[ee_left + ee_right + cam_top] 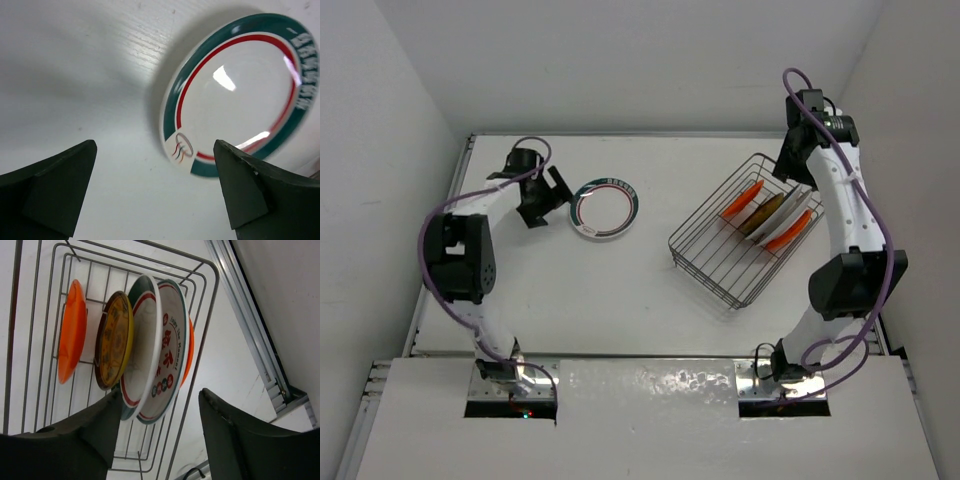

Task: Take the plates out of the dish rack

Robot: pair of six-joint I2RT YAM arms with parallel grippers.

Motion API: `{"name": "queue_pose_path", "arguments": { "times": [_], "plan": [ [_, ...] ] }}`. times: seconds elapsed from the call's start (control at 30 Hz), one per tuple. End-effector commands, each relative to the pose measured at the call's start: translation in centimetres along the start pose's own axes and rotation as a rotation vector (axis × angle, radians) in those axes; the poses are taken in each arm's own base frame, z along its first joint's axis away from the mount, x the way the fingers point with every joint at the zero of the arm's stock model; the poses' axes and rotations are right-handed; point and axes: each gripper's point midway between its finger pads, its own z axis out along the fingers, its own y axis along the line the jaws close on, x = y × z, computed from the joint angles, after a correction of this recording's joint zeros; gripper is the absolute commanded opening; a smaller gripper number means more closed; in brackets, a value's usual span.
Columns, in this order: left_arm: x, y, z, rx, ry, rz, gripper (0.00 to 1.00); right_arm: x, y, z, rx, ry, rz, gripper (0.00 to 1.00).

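Observation:
A white plate with a dark green and red rim ring (605, 208) lies flat on the table; it also shows in the left wrist view (235, 95). My left gripper (556, 196) (155, 150) is open and empty, low over bare table just left of that plate. The dish rack (720, 262) (200, 340) stands at the right and holds several upright plates: an orange one (71, 332), a yellow-olive one (115, 340), a white one with a green-red rim (145, 325), a white one with red characters (167, 355) and an orange one (190, 347) behind. My right gripper (788, 170) (160, 399) is open above the rack's far end, its fingers still clear of the plates.
The table's raised back edge and side rail (250, 325) run close beside the rack. White walls enclose the table on three sides. Both arm bases (510, 375) sit at the near edge.

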Motion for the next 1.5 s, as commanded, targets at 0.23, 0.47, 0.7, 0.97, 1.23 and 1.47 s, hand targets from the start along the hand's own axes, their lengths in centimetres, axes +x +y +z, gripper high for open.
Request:
{"name": "queue_pose_path", "arguments": {
  "times": [0.23, 0.47, 0.7, 0.97, 1.23, 1.47],
  "plan": [
    [-0.9, -0.4, -12.5, 0.040, -0.212, 0.151, 1.00, -1.0, 1.8, 2.4, -0.012, -0.004, 0.017, 0.47],
    [0.5, -0.1, -14.3, 0.061, -0.205, 0.182, 1.00, 1.4, 1.6, 4.5, 0.042, 0.043, 0.030, 0.41],
    [0.9, -0.2, -14.4, 0.075, -0.183, 0.195, 1.00, 3.2, 1.8, 6.0, 0.086, 0.066, 0.071, 0.28],
    [0.2, -1.0, -14.8, 0.091, -0.189, 0.194, 1.00, 0.0, 1.7, 2.9, 0.097, -0.024, 0.095, 0.02],
    [-0.6, -2.3, -15.2, 0.121, -0.190, 0.184, 1.00, -3.7, -0.6, -2.3, 0.092, -0.137, 0.115, 0.00],
    [0.2, -9.0, -17.2, 0.474, -0.122, 0.190, 1.00, -6.6, 0.0, -8.1, -0.092, -0.235, 0.096, 0.00]
  ]
}}
